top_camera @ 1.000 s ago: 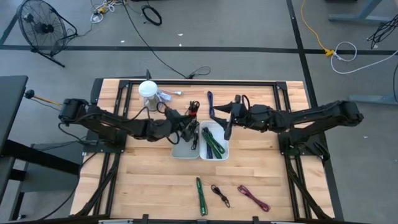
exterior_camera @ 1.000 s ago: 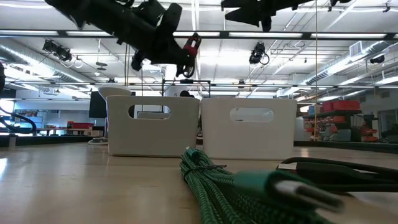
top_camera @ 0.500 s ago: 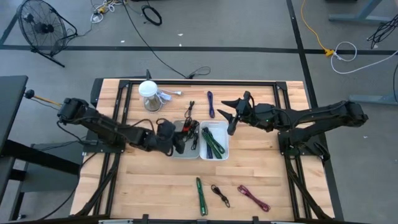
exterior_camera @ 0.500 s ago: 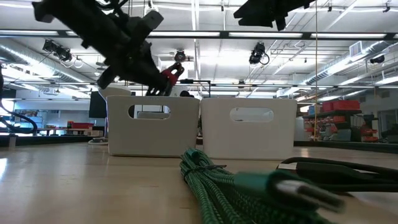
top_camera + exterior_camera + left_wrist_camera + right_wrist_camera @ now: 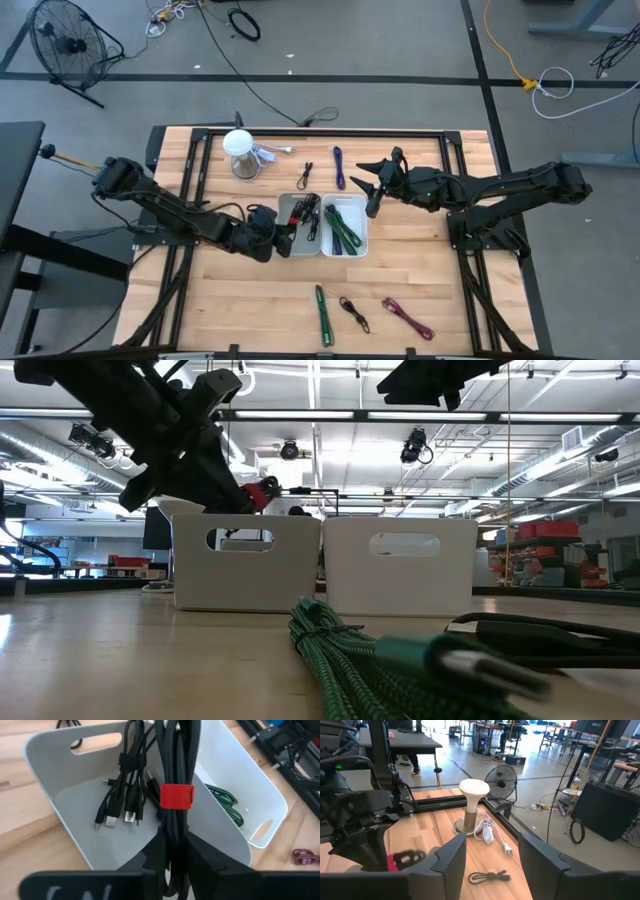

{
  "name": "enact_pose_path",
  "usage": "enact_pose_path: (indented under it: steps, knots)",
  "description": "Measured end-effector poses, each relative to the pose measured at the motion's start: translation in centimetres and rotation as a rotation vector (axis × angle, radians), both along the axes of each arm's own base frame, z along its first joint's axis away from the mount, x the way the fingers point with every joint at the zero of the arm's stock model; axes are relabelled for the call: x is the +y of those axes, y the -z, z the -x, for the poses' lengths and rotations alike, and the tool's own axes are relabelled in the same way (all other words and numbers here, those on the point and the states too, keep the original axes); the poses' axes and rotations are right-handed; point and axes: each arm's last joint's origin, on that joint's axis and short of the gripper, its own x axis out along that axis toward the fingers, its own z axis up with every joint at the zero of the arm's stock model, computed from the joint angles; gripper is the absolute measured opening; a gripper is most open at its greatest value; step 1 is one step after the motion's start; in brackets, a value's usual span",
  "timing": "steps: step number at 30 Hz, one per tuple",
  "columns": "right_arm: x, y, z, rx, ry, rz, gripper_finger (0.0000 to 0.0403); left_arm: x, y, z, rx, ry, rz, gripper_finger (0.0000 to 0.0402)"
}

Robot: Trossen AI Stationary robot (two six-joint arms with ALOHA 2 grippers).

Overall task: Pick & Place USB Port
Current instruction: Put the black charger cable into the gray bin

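Observation:
My left gripper (image 5: 283, 222) is shut on a bundle of black cable (image 5: 175, 765) bound by a red strap (image 5: 176, 796). It holds the bundle over the left white bin (image 5: 290, 243), just above the rim in the low view (image 5: 262, 490). Another black cable (image 5: 122, 795) lies on that bin's floor. The right white bin (image 5: 358, 240) holds a green cable (image 5: 342, 228). My right gripper (image 5: 370, 185) is open and hovers off the right bin's far right corner, touching nothing. My left gripper pinches the black bundle between its two fingers (image 5: 200, 857), on the stretch just behind the red strap (image 5: 172, 827). The fingers lie along the bundle and slant down from the table's left. The bundle is lifted clear and reaches forward over the bin's inside.
On the near part of the table lie a green cable (image 5: 322, 315), a black cable (image 5: 352, 313) and a maroon cable (image 5: 407, 318). Beyond the bins are a purple cable (image 5: 338, 165), a small black cable (image 5: 306, 175) and a white lamp-like object (image 5: 238, 150).
My left gripper has moved down and toward the near left, carrying the bundle from high above the left bin's far end down to just above its rim. The bundle has stayed in the hold. My right gripper has drawn back a little toward the right.

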Motion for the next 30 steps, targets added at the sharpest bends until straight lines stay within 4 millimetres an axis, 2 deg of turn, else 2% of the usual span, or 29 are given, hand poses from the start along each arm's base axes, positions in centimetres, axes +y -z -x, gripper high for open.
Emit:
enact_pose_path:
  steps: [4,11,18,25,30]
  knots:
    - [0.0,0.0,0.0,0.0,0.0,0.0,0.018,0.2,0.0,0.0,0.003,-0.004,-0.018,0.0094]
    - [0.0,0.0,0.0,0.0,-0.001,0.002,0.018,0.5,0.0,-0.2,0.009,-0.009,-0.031,0.0098]
    - [0.0,0.0,0.0,0.002,-0.018,-0.001,0.018,1.2,-0.2,-0.2,0.023,-0.057,-0.195,0.0098]
    - [0.1,0.0,0.0,0.0,-0.027,-0.004,0.018,5.0,-1.1,-0.8,0.042,-0.124,-0.222,0.0098]
    - [0.1,0.0,0.0,0.0,-0.027,-0.003,0.018,9.3,-1.3,-1.9,0.037,-0.023,-0.101,0.0099]
